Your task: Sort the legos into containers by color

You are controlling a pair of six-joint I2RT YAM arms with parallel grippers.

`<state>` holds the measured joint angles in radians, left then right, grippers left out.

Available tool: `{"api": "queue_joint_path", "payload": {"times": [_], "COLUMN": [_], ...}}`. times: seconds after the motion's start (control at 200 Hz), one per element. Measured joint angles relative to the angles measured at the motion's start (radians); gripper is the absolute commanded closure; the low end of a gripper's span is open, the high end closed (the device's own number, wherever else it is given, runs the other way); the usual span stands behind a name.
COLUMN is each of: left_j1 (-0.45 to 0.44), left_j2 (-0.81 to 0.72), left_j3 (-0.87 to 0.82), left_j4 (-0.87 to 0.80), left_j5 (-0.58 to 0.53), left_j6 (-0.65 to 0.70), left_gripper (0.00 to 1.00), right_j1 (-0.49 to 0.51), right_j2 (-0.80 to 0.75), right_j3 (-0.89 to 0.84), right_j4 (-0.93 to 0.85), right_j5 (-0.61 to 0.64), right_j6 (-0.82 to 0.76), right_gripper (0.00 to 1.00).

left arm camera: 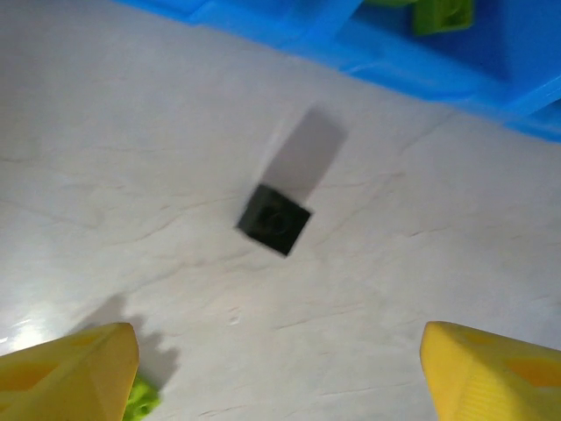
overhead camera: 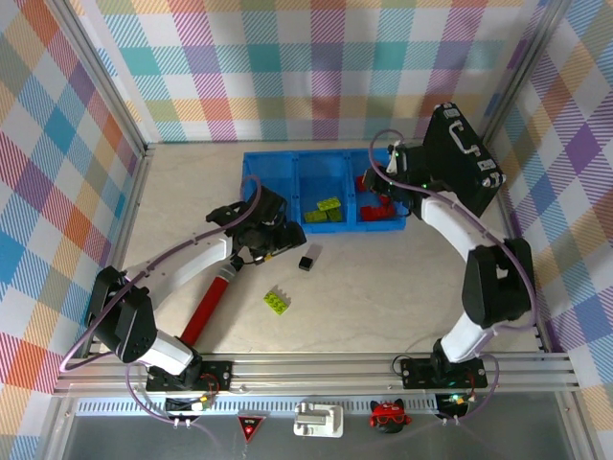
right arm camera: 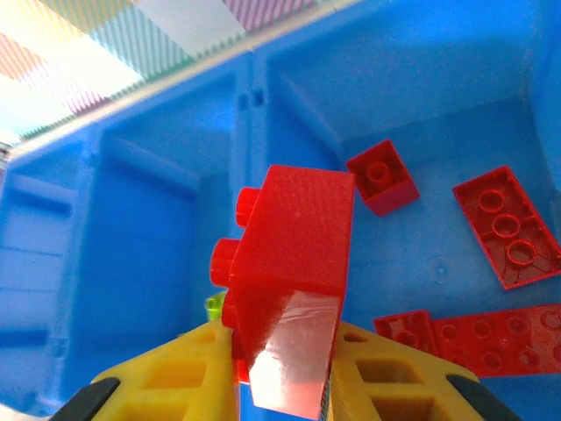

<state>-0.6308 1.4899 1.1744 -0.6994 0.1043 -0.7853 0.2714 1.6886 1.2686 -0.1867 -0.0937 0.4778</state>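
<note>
Right gripper (right arm camera: pixel 289 355) clamped on a red brick (right arm camera: pixel 294 263), pinching its lower end, studs turned sideways. Hangs above the blue bins (overhead camera: pixel 273 187), roughly over the wall between the middle bin (right arm camera: pixel 149 228) and the right bin (right arm camera: pixel 429 237), with other red pieces (right arm camera: pixel 507 224) lying on that floor. Looks like the drop step. To do it well: shift further over the right bin, clear of the dividing wall, with a green stud (right arm camera: pixel 213 305) peeking out just beside the brick; lower inside the rim; part the fingers fully; lift straight up to avoid dragging the brick back out. Outward from there: green bricks (overhead camera: pixel 328 208) in the middle bin. Left gripper (left arm camera: pixel 280 377) spread wide, holding nothing, hovering over a black brick (left arm camera: pixel 273 219) on the table (left arm camera: pixel 131 158), near the bins' front lip. Further out, a loose green brick (overhead camera: pixel 278 302) on the table, near a long red cylinder (overhead camera: pixel 209 302).
</note>
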Motion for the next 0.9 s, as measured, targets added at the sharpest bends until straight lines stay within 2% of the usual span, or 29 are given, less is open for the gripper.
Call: {"api": "queue_joint_path", "payload": {"times": [0.295, 0.485, 0.69, 0.9], "left_j1": [-0.056, -0.087, -0.094, -0.099], "left_j2": [0.000, 0.000, 0.007, 0.055], "left_j3": [-0.020, -0.057, -0.069, -0.072], "left_j4": [-0.158, -0.200, -0.219, -0.226], "left_j5": [-0.074, -0.099, -0.098, -0.107], "left_j6": [0.110, 0.139, 0.178, 0.287], "left_gripper": [0.13, 0.06, 0.05, 0.03], "right_j1": [-0.032, -0.048, -0.049, -0.049], "right_j2": [0.148, 0.201, 0.203, 0.126], "right_j3": [0.056, 0.068, 0.084, 0.084], "right_j4": [-0.087, -0.116, -0.137, -0.167], "right_j5": [-0.005, -0.005, -0.009, -0.037], "right_j6": [-0.027, -0.043, -0.050, -0.049], "right_gripper": [0.73, 0.58, 0.47, 0.45]}}
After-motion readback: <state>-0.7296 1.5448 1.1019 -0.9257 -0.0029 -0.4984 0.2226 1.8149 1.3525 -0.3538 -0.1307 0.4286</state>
